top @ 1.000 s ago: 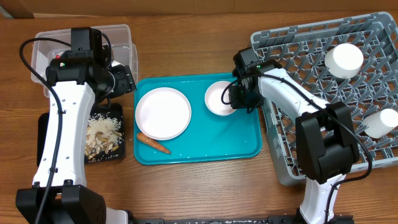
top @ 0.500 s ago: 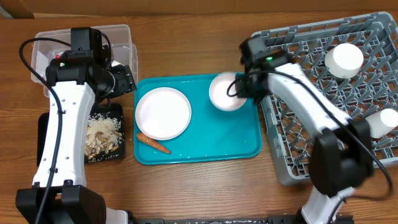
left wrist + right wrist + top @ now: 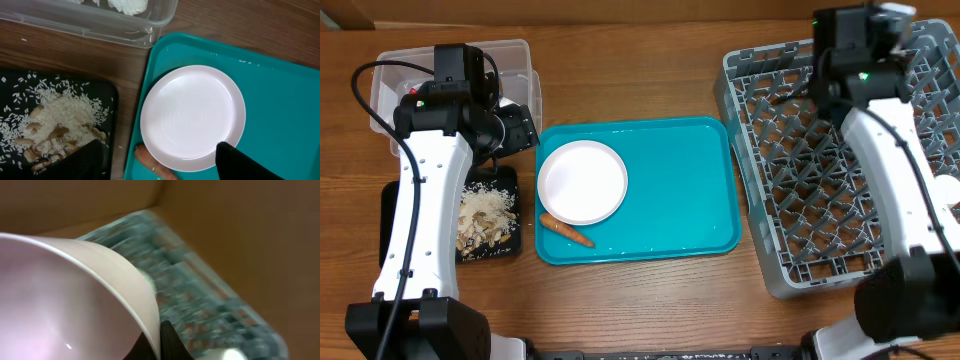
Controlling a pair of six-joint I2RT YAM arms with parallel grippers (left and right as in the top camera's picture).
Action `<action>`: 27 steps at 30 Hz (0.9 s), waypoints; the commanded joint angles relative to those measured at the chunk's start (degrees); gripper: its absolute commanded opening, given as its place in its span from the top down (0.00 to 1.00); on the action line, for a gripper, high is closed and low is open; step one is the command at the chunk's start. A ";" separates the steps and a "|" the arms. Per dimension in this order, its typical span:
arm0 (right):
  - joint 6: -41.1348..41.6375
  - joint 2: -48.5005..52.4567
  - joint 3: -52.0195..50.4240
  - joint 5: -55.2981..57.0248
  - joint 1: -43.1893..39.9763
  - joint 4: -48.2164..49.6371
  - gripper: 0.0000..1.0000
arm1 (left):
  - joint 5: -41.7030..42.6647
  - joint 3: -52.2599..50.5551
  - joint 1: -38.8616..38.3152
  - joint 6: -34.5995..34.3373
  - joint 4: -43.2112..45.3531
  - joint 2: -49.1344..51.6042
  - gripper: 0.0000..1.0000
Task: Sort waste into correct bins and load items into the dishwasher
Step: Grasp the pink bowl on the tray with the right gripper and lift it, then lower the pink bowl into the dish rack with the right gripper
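Right arm has swung off the teal tray (image 3: 680, 210) and now sits over the far end of the dish rack (image 3: 800, 200). It took the bowl (image 3: 65, 300) with it; the spot on the tray's far right where the bowl sat a second ago is bare teal. Left arm hasn't budged.

Right gripper (image 3: 160, 347): jaws are pinched on the bowl's rim, one finger inside and one outside. You get that from the right wrist view only. From overhead the arm hides both the bowl and the jaws. The wrist picture is motion-blurred, with the rack's lattice smeared behind the bowl, so you can't tell how high the bowl is over the pegs.

Left gripper (image 3: 165, 162): jaws spread wide, gripping nothing, hanging up by the left edge of the plate (image 3: 582, 181).

Rest of the layout:
- Plate lies flat on the left half of the teal tray.
- Carrot (image 3: 567, 231) lies on the tray at the plate's near edge, touching or just under its rim.
- Food scraps (image 3: 485, 220) are piled in the black tray (image 3: 390, 215), left of the teal tray.
- Clear tub (image 3: 510, 55) is on the far left of the tabletop (image 3: 650, 300), with tissue (image 3: 127, 5) inside.
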 commanded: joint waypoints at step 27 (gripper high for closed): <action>14.08 18.58 -0.26 9.55 1.38 -8.26 0.96 | 1.77 1.20 -0.09 -0.35 -0.09 -1.03 0.23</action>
